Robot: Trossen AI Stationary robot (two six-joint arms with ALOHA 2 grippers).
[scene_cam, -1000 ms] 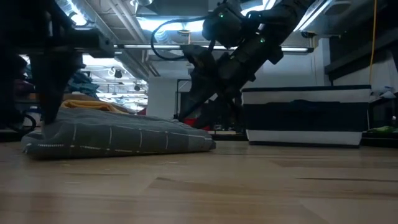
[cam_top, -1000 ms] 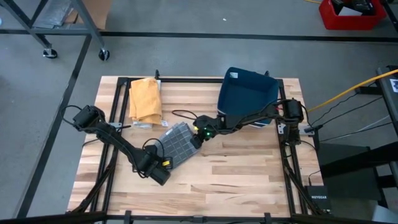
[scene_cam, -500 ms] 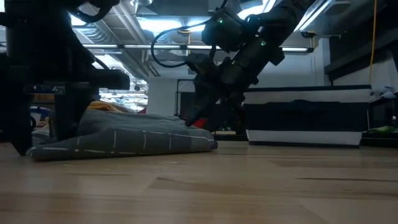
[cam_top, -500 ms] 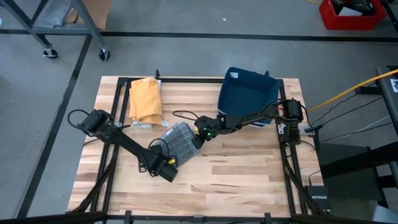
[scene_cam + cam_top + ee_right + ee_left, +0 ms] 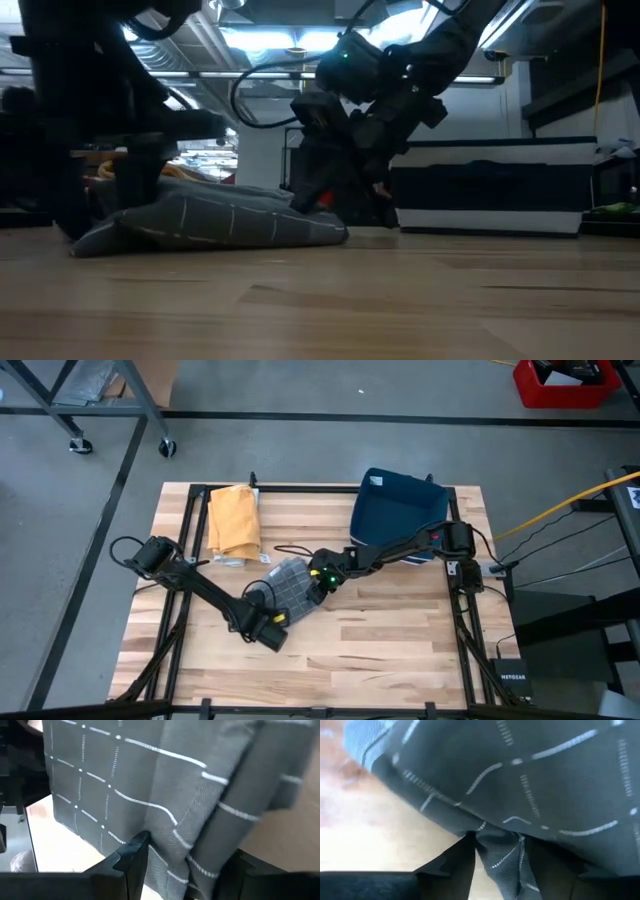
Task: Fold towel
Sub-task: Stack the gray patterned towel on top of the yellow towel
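Two opposite edges of the grey checked towel (image 5: pixel 287 584), bunched mid-desk (image 5: pixel 400 630), lie between the part-open fingers of the left claw (image 5: pixel 272 622) and right claw (image 5: pixel 316 578), which have been drawn closer together, suggesting a fold under way.

Both arms low at mid-bench, end effectors part open around cloth

The left arm reaches in from the left edge, elbow bent, its left end effector (image 5: pixel 270 622) down near the surface, fingers (image 5: pixel 452 865) closing around a fold of grey towel (image 5: pixel 285 582). The right arm stretches in from the right (almost straight), its right end effector (image 5: pixel 318 582) part open around the fabric.
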